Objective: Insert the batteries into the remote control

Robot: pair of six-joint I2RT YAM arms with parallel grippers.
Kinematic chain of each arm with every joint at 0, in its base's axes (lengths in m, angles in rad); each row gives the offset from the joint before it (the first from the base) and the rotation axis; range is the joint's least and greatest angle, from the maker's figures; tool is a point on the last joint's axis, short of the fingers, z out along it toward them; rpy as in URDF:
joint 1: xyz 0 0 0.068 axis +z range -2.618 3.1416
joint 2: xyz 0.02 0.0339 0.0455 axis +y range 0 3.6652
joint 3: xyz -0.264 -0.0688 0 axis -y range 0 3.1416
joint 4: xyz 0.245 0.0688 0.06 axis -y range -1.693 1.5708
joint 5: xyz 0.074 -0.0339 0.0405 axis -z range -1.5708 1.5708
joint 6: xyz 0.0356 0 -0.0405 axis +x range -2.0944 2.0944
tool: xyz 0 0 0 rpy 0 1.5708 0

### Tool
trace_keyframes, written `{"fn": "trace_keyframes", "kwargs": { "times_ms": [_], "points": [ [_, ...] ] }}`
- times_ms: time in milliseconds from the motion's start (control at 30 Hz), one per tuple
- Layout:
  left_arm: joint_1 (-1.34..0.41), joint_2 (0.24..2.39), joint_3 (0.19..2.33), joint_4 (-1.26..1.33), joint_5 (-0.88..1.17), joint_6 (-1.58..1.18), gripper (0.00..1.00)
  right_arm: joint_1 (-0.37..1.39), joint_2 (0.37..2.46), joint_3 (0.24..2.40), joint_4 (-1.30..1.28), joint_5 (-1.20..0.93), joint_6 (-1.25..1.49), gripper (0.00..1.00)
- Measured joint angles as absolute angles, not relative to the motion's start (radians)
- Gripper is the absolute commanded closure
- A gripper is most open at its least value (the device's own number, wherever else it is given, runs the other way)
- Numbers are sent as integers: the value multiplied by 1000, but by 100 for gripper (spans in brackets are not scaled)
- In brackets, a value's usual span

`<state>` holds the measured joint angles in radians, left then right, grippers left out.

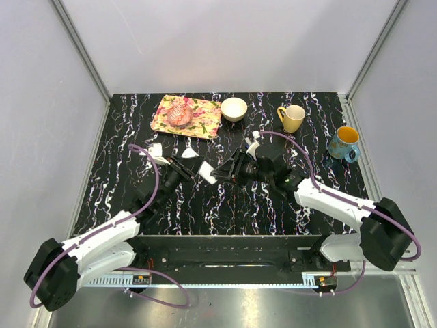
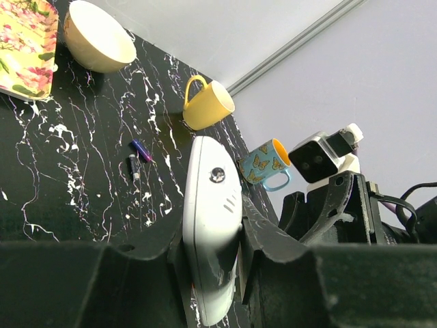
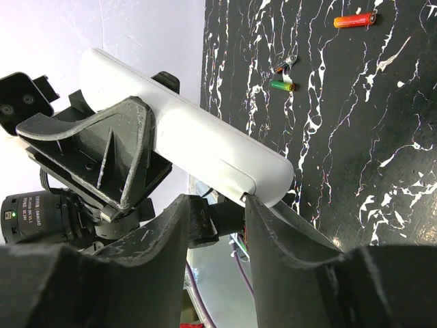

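Both arms reach inward, left pincer [image 2: 210, 247] clamped on the remote control [image 2: 212, 195], right pincer [image 3: 217, 213] parted.

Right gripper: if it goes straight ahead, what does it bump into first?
Probably the end of the remote control, which the left gripper holds just ahead of the right gripper; depth is unclear.

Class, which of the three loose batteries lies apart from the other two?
The reddish-orange battery; the green battery and the dark battery lie close together.
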<state>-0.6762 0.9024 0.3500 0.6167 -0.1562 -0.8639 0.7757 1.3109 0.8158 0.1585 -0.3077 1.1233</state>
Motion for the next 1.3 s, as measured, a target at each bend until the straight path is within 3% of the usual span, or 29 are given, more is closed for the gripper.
{"fn": "trace_keyframes", "kwargs": {
  "times_ms": [1300],
  "points": [
    [-688,918,394,570,-162,-827,100,772,1269,826,104,-294,1094,57]
  ]
}}
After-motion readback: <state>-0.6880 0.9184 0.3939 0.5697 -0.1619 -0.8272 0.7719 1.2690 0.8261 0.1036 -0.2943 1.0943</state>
